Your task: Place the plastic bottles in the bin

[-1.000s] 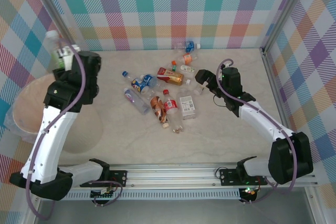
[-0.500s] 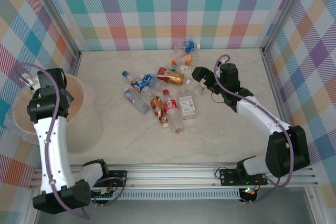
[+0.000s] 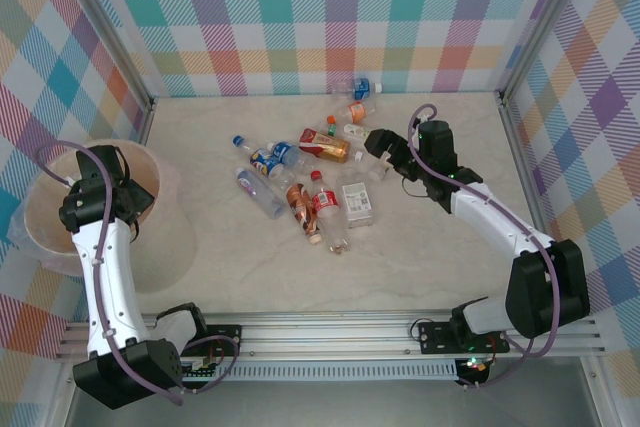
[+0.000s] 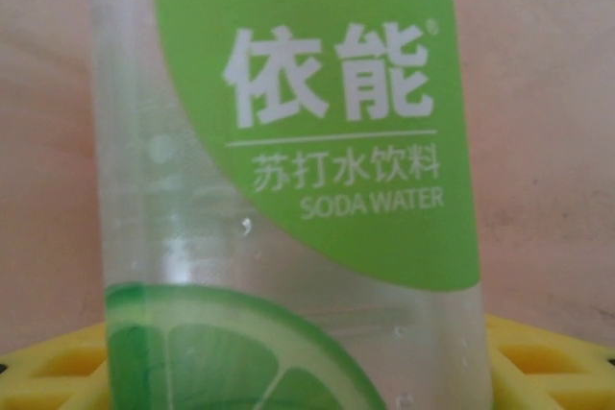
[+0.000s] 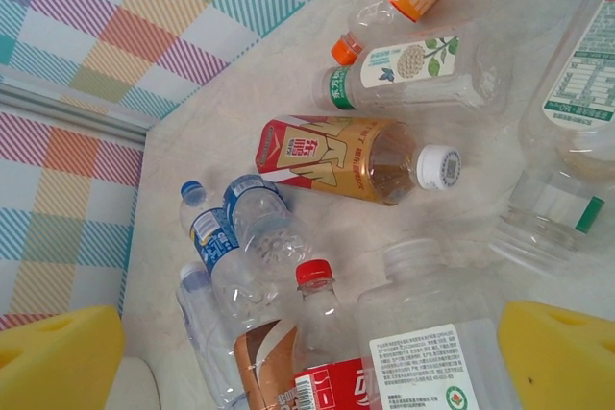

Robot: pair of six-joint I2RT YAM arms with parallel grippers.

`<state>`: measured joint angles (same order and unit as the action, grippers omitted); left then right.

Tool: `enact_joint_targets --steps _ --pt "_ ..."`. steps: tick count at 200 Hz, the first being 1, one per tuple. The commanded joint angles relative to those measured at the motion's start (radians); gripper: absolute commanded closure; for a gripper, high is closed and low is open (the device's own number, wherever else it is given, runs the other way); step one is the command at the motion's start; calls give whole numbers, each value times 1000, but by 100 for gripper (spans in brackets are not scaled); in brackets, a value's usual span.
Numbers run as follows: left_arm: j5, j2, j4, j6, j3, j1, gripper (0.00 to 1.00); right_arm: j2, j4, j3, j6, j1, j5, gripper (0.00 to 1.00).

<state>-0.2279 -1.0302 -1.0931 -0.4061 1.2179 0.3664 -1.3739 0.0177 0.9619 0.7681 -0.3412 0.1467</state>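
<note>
Left gripper (image 3: 82,185) over bin (image 3: 168,237) at left edge of table (image 3: 430,267). Green-label soda water bottle (image 4: 288,189) upright between its yellow pads (image 4: 48,372), pink bin wall behind; gripped or loose, cannot tell. Right gripper (image 3: 378,144) jaws wide apart, empty, above loose bottles (image 3: 310,187) lying mid-table toward far edge.

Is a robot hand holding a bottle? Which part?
The green-label bottle sits between the left gripper pads, by its body; a firm grip cannot be told. The right gripper holds nothing.
</note>
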Motion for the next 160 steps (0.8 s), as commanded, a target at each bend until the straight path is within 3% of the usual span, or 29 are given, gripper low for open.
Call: enact_joint_targets --steps 1,53,99,160 --pt "38 -8 30 -23 -11 23 34 22 19 11 -30 1 -11 0" --pt "19 -12 25 -18 7 22 22 55 42 0 -53 1 -62 0" --pt "24 2 4 0 56 23 17 61 56 -2 -49 1 -90 0" --pt "272 80 43 48 147 8 14 62 176 -18 15 2 -245 0"
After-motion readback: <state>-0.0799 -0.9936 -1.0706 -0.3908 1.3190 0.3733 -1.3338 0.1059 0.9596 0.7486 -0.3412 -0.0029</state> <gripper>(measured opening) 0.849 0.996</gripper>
